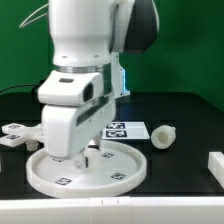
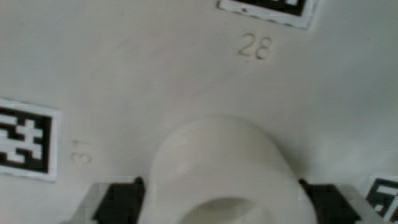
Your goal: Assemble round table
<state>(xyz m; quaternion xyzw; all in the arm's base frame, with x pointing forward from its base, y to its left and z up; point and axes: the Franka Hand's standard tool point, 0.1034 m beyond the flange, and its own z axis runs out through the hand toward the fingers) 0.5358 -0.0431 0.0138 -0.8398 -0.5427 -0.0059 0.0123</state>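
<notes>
The gripper (image 1: pixel 76 157) is closed on the disc's central hub. In the wrist view its two dark finger pads (image 2: pixel 121 201) press against opposite sides of that white piece, with its rounded form filling the gap between them. The hub rises from the flat face of the round disc (image 2: pixel 160 80). Around the hub the disc's face carries black-and-white square tags (image 2: pixel 22 135) and a faint raised number (image 2: pixel 256 46). In the exterior view the arm comes straight down from the top of the frame. Its fingers reach almost to the disc (image 1: pixel 122 172), slightly left of the disc's middle, and the gripper's body hides most of the hub. The disc lies flat on the dark table (image 1: pixel 180 190) in the lower left-centre of the frame. Its raised rim is visible all round the near side. Behind it, near the frame's middle, lies the marker board (image 1: pixel 128 128). A small flared white part (image 1: pixel 161 135) lies on its side right of centre, apart from the disc. A tagged white part (image 1: pixel 14 133) sits at the left edge, near the disc's rim. A plain white bar (image 1: pixel 214 165) shows at the right edge.
</notes>
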